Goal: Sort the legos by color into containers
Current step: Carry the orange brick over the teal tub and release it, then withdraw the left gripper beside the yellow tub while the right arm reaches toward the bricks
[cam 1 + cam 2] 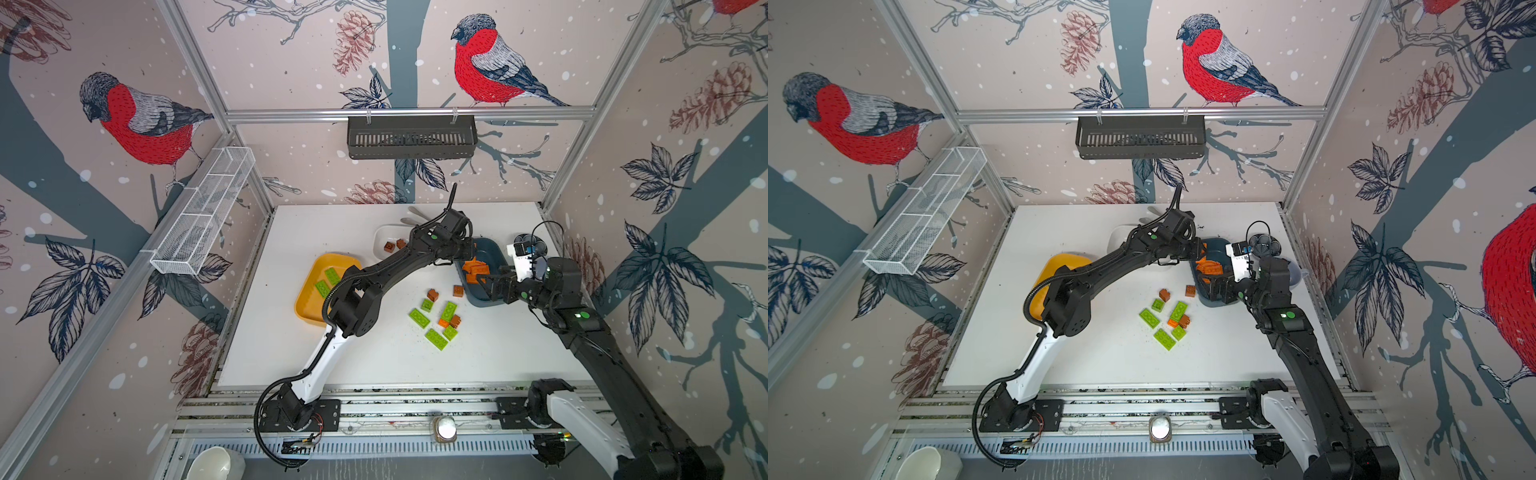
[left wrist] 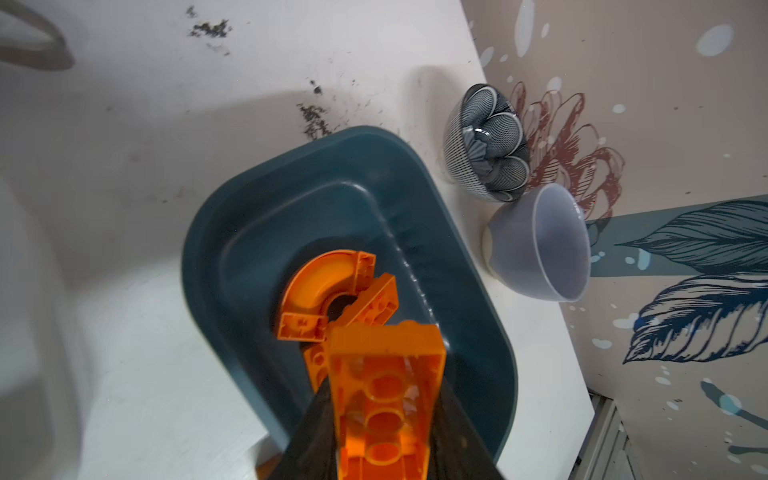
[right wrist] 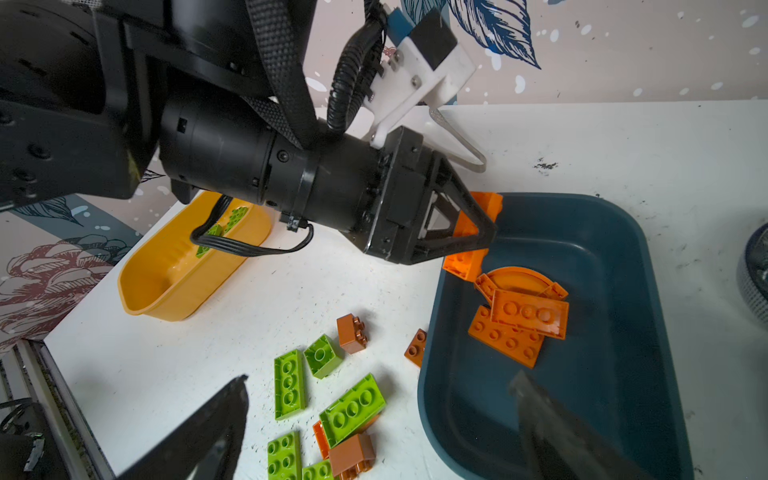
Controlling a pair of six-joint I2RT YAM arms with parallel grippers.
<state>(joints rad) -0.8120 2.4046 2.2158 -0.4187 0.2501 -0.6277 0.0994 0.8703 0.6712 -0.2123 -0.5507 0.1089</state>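
— Left gripper?
— Grips an orange plate between both fingers, hollow underside toward the wrist camera. Hangs over the edge of the teal tub.

— And inside that tub?
— Holds a curved orange arch and two flat orange pieces, overlapped.

— Right gripper?
— Stands wide apart, with nothing between the fingers. Hovers across the near rim of the same tub, half over the tub, half over the table.

— Unsorted legos?
— Lie loose on the table between the two arms: green bricks, brown bricks, and an orange bit tucked under a green one.

— Other tubs?
— Mustard tub on the left, with two green plates inside. White tub at the back, with brown cubes, partly hidden behind the left arm.

— Beyond the teal tub?
— A patterned dish and a grey cup, side by side against the wall.
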